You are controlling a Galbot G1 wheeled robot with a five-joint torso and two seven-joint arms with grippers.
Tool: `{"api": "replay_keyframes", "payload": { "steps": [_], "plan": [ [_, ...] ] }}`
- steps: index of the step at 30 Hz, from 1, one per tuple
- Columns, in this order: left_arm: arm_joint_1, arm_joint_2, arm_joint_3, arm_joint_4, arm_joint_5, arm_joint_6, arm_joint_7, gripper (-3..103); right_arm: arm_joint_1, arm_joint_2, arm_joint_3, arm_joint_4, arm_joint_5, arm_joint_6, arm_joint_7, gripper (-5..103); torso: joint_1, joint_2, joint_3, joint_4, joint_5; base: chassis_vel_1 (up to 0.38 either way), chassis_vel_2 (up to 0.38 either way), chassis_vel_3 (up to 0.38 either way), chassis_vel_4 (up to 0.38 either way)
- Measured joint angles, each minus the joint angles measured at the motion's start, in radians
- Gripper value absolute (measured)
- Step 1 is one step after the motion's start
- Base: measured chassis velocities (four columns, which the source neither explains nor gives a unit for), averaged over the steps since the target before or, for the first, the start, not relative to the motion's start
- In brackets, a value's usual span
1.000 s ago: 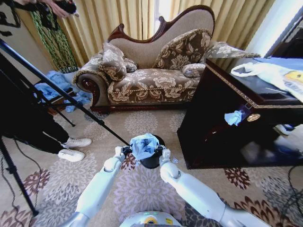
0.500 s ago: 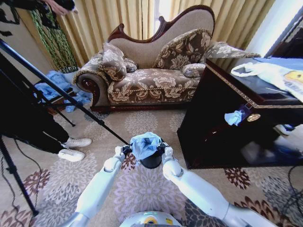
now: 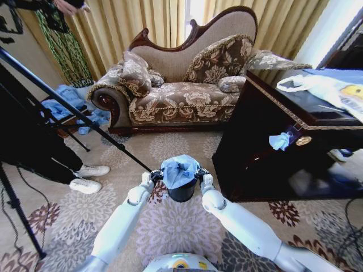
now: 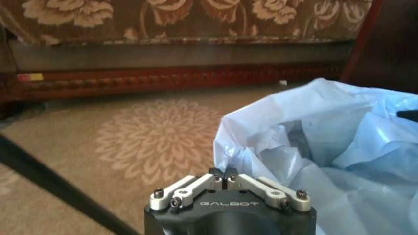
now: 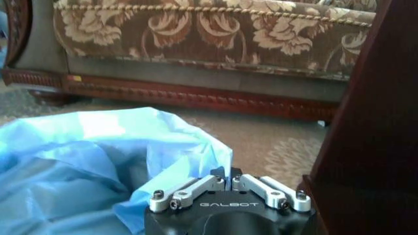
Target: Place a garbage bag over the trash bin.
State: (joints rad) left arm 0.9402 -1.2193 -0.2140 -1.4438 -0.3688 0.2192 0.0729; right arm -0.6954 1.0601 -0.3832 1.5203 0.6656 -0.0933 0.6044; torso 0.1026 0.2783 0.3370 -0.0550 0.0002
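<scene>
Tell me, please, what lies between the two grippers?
In the head view, the garbage bag lies between the left gripper and right gripper, draped over the trash bin.

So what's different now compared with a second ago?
Both grippers, left and right, have shifted slightly forward and to the robot's right, still pinching the garbage bag. The bag now sits spread more squarely over the trash bin. The bin and the sofa haven't moved.

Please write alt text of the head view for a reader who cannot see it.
Both grippers, left gripper and right gripper, pinch the pale-blue garbage bag over the black trash bin on a floral carpet.
</scene>
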Motion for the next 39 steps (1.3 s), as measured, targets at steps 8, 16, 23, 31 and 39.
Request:
{"api": "replay_keyframes", "payload": {
  "steps": [8,16,23,31,39],
  "plan": [
    [0.008,-0.006,-0.006,0.03,-0.008,-0.006,0.001,0,-0.004,-0.019,0.012,-0.051,-0.035,0.01,-0.048,0,0.0,0.0,0.0,0.0,-0.0001,0.0,0.0,0.0,0.0],
    [0.005,-0.014,-0.005,0.043,-0.008,-0.012,0.003,0,0.001,-0.016,0.012,-0.13,-0.068,0.047,-0.104,0,0.0,0.0,0.0,-0.0001,-0.0001,0.0,0.0,0.0,0.0],
    [0.005,-0.01,-0.005,0.049,-0.008,-0.014,0.005,0,-0.002,-0.019,0.011,-0.139,-0.096,0.05,-0.118,-1,0.0,0.0,0.0,0.0,-0.0001,0.0,0.0,0.0,0.0],
    [0.011,-0.006,-0.005,0.047,-0.004,-0.035,0.003,27,-0.002,-0.044,0.014,-0.085,-0.067,0.03,-0.115,31,0.0,0.0,0.0,0.0,-0.0001,0.0,0.0,0.0,0.0],
    [0.037,-0.002,-0.017,0.022,-0.004,-0.038,0.002,54,-0.012,-0.091,0.018,0.014,-0.016,0.011,-0.084,59,0.0,0.0,0.0,-0.0001,-0.0002,0.0,0.0,0.0,0.0]
  ]
}}
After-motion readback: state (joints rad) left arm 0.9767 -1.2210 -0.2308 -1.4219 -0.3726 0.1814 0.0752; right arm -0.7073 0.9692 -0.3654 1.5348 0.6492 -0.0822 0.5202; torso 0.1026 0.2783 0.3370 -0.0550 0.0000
